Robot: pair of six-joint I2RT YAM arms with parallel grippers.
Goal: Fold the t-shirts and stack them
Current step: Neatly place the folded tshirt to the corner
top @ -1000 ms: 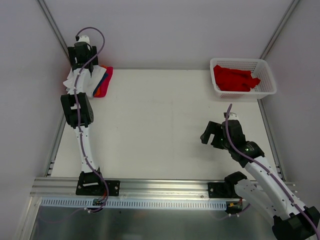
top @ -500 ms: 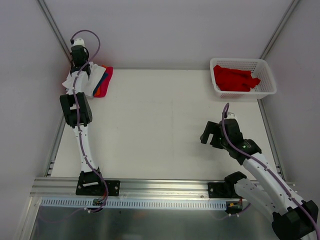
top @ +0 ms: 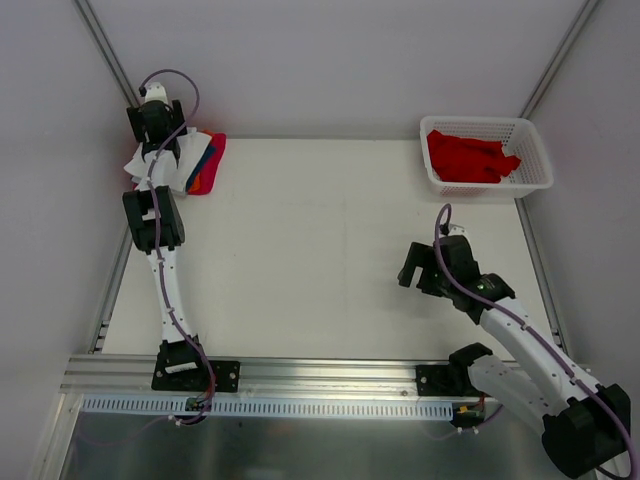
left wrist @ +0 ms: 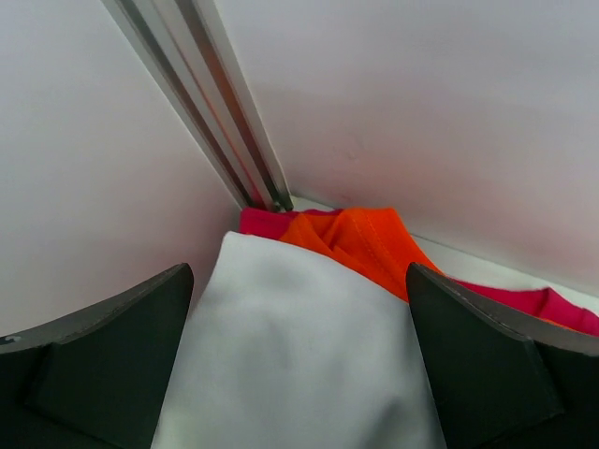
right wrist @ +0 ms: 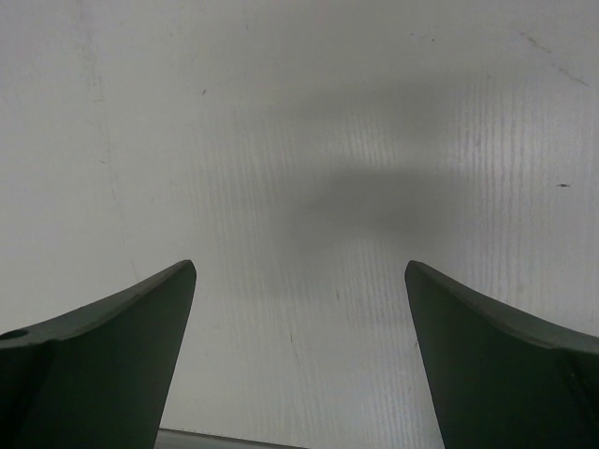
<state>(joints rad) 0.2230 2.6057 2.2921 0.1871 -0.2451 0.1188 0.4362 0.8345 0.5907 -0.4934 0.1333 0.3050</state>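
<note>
A stack of folded t-shirts point(top: 195, 160) lies in the far left corner, white on top of blue, orange and red. My left gripper point(top: 160, 138) hangs over it, open. In the left wrist view the white shirt point(left wrist: 299, 365) spreads below and between the fingers point(left wrist: 112, 365). Orange cloth point(left wrist: 360, 245) and red cloth point(left wrist: 552, 304) show behind it. Nothing is pinched. More red t-shirts point(top: 468, 157) lie crumpled in the basket. My right gripper point(top: 420, 268) is open above bare table point(right wrist: 299, 140) at the right, holding nothing.
The white lattice basket point(top: 535, 180) stands at the far right corner. Grey walls and a metal corner post point(left wrist: 211, 103) close in right behind the stack. An aluminium rail point(top: 320, 375) runs along the near edge by the arm bases.
The left wrist has swung slightly left and turned over the stack. The right gripper has crept a little lower.
</note>
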